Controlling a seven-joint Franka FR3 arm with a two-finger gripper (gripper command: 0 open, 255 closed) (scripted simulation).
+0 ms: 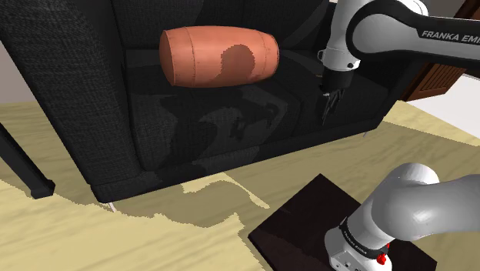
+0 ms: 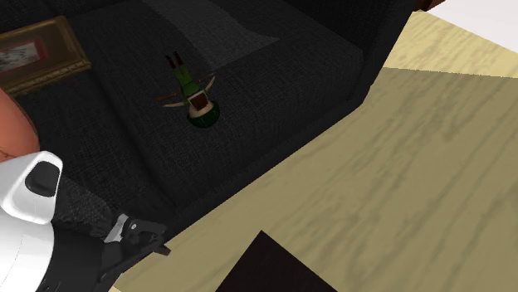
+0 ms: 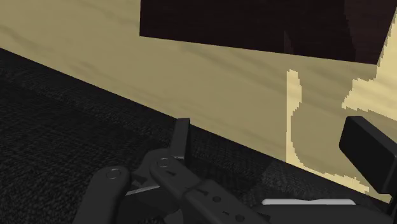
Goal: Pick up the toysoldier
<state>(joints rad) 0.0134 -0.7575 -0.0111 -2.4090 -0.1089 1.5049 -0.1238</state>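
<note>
The toy soldier (image 2: 196, 93) is a small green figure with red and brown trim. It lies flat on the black sofa seat (image 2: 100, 141). My gripper (image 2: 143, 236) hovers over the seat's front edge, well short of the soldier, toward the second exterior view's lower left. In the shoulder view the gripper (image 1: 329, 112) points down at the sofa's right end. In the wrist view the fingers (image 3: 181, 135) stand wide apart with nothing between them, above the seam where the dark seat meets the floor.
An orange-brown bolster cushion (image 1: 219, 57) lies on the sofa. A framed picture (image 2: 37, 55) rests at the seat's back. The light wood floor (image 2: 398, 182) runs along the sofa front, and my dark stand (image 1: 308, 223) is close by.
</note>
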